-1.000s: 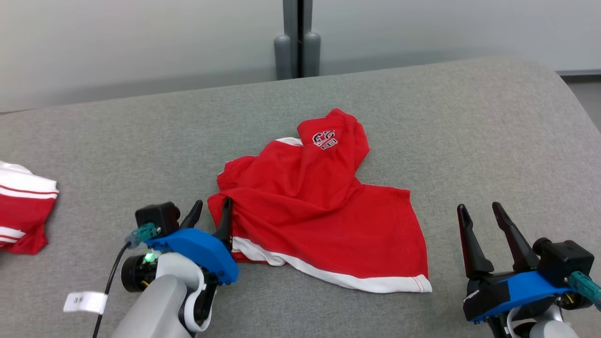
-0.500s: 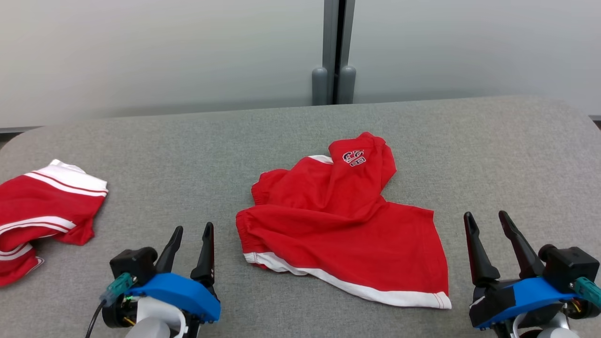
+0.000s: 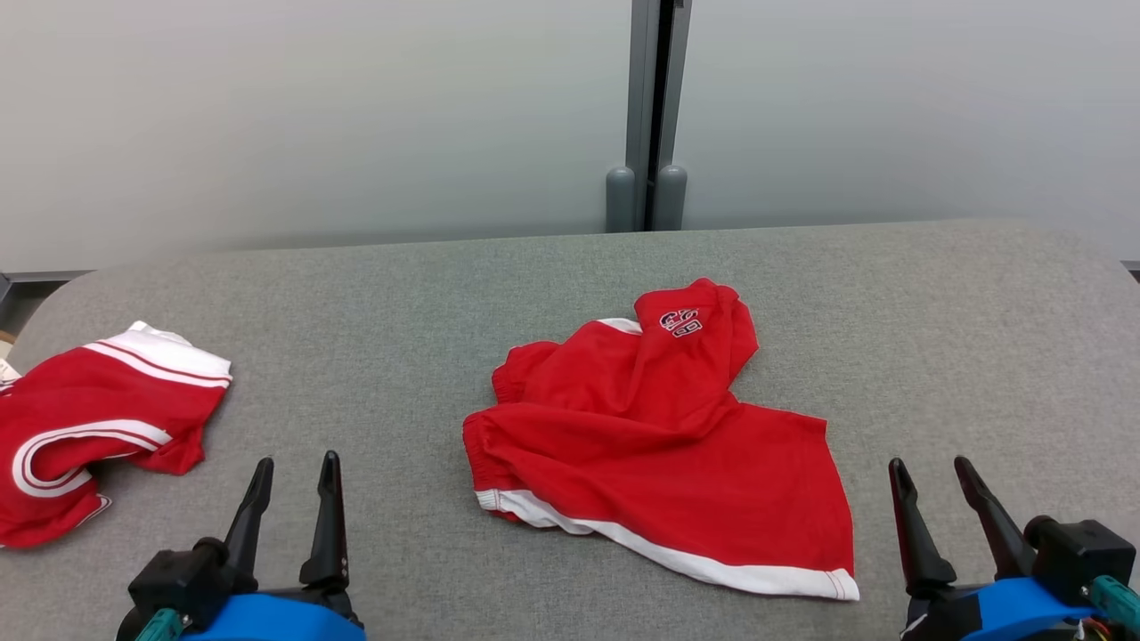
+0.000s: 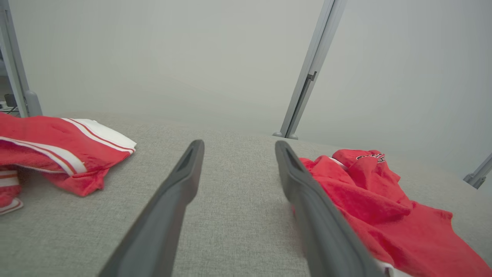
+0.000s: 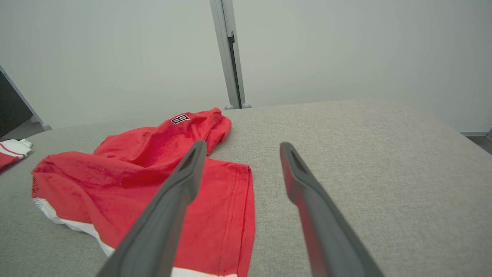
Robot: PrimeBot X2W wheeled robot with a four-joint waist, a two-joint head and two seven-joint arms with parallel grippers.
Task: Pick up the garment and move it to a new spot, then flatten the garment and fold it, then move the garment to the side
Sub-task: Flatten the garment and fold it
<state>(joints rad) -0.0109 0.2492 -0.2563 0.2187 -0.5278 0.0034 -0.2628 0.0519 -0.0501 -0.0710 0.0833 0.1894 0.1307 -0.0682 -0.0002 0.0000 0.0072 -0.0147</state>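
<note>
The red garment (image 3: 659, 445) lies crumpled near the middle of the grey counter (image 3: 401, 285), its white hem toward the near edge. The left gripper (image 3: 297, 463) hovers at the near edge, fingers parted, holding nothing. The right gripper (image 3: 928, 465) is likewise parted and empty, near the hem's corner. Another red-and-white garment (image 3: 98, 409) lies at the left edge.

Head view: red-and-white striped fabric garment (image 3: 98, 418) is running off the frame at 9 o'clock. Bottom edge is cutting off the bodies of the left gripper (image 3: 297, 459) at 7 o'clock and the right gripper (image 3: 928, 464) at 5 o'clock. Crumpled red fabric shorts with white hem band (image 3: 659, 445) are folding over themselves, hiding their lower layers. Their small printed emblem (image 3: 679, 322) is showing too small to read. Left wrist view: left gripper is covering the shorts' near edge at 4 o'clock.
</note>
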